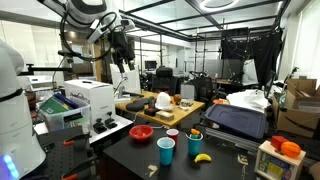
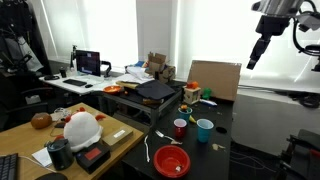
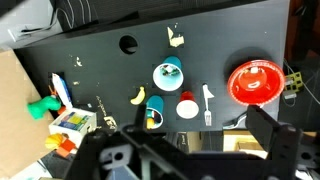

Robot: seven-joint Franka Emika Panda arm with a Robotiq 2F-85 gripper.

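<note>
My gripper (image 1: 122, 46) hangs high above the black table (image 1: 225, 160), open and empty; it also shows in an exterior view (image 2: 256, 52). In the wrist view its two dark fingers (image 3: 185, 150) frame the bottom edge, wide apart with nothing between them. Far below lie a red bowl (image 3: 252, 82), a light blue cup (image 3: 168, 75), a red cup (image 3: 187, 106), a teal cup (image 3: 153, 117), a banana (image 3: 138, 96) and a white fork (image 3: 207, 103). The red bowl (image 1: 141, 132) and blue cup (image 1: 166, 150) sit near the table's front.
A white printer (image 1: 85, 100) and a wooden desk with a white and orange object (image 1: 163, 101) stand beside the table. A dark blue storage-bin lid (image 1: 237, 120) and cardboard boxes (image 1: 300, 115) are at the far side. Colourful toys (image 3: 65, 120) lie at the table's edge.
</note>
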